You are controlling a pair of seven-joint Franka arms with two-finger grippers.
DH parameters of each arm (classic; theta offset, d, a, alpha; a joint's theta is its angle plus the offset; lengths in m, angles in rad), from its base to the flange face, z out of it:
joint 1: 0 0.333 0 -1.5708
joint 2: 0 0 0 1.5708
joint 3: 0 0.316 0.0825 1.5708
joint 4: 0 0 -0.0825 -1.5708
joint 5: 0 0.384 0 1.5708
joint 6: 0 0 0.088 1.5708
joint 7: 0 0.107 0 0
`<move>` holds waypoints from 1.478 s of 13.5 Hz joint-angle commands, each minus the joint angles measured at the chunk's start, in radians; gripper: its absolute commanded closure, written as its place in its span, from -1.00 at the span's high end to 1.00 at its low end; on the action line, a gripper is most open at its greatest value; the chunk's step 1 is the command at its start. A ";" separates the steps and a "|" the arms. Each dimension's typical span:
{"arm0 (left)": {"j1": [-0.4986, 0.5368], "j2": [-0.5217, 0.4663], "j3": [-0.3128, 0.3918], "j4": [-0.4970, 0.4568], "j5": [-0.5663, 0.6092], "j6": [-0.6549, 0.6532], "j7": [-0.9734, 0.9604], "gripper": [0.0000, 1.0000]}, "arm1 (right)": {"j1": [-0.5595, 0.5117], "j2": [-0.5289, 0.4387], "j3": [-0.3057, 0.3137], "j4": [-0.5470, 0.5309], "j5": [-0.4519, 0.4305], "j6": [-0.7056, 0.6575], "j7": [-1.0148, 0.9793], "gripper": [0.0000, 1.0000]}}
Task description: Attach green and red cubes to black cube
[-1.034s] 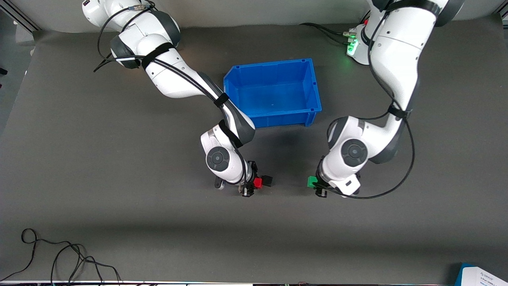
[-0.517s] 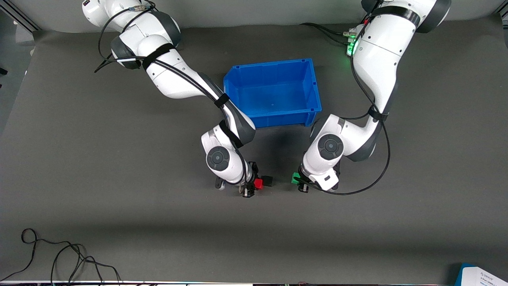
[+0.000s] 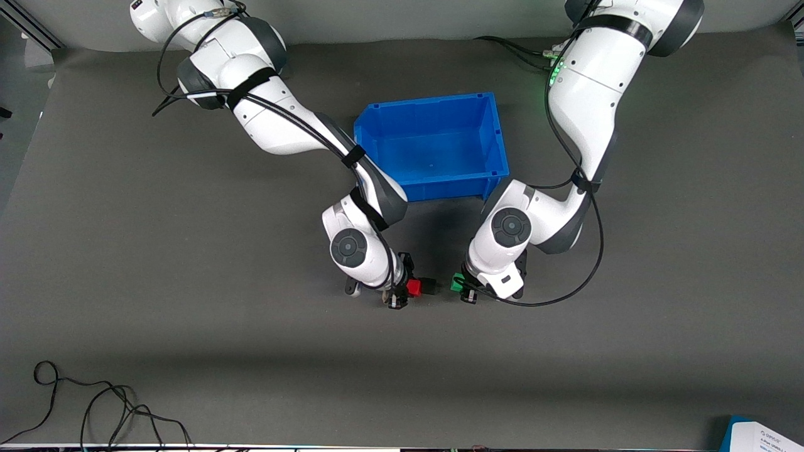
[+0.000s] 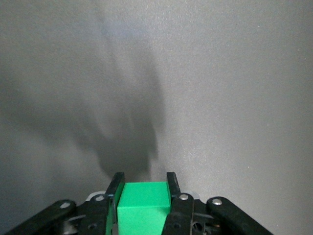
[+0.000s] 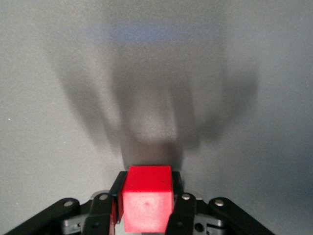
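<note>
The right gripper (image 3: 402,290) is clamping the red cube (image 3: 413,287), which is touching the black cube (image 3: 429,285) on the table (image 3: 188,282). The left gripper (image 3: 463,287) is pinching the green cube (image 3: 457,284), just beside the black one, nearer the camera than the bin (image 3: 433,145)

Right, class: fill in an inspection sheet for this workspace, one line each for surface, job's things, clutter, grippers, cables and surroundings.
Surface: dark grey mat.
Job's things: red cube touching black cube; green cube apart from black cube.
Clutter: blue bin, nothing seen inside.
Grippers: right gripper shut on red cube; left gripper shut on green cube.
Cables: loose black cable at the mat's nearest edge.
Surroundings: blue-edged white card at a corner.
</note>
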 commanded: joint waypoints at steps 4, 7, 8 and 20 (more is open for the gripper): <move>-0.021 0.057 0.018 0.064 0.009 0.014 -0.021 -1.00 | 0.008 0.027 -0.004 0.028 -0.021 0.002 0.029 -0.51; -0.021 0.058 0.018 0.066 0.015 0.029 -0.021 -1.00 | 0.008 0.031 -0.004 0.030 -0.021 0.002 0.027 -0.49; -0.023 0.058 0.018 0.066 0.015 0.029 -0.021 -1.00 | 0.008 0.030 -0.004 0.030 -0.021 0.002 0.027 -0.49; -0.060 0.101 0.019 0.121 0.015 0.029 -0.028 -1.00 | 0.023 0.030 -0.005 0.027 -0.021 0.002 -0.042 0.57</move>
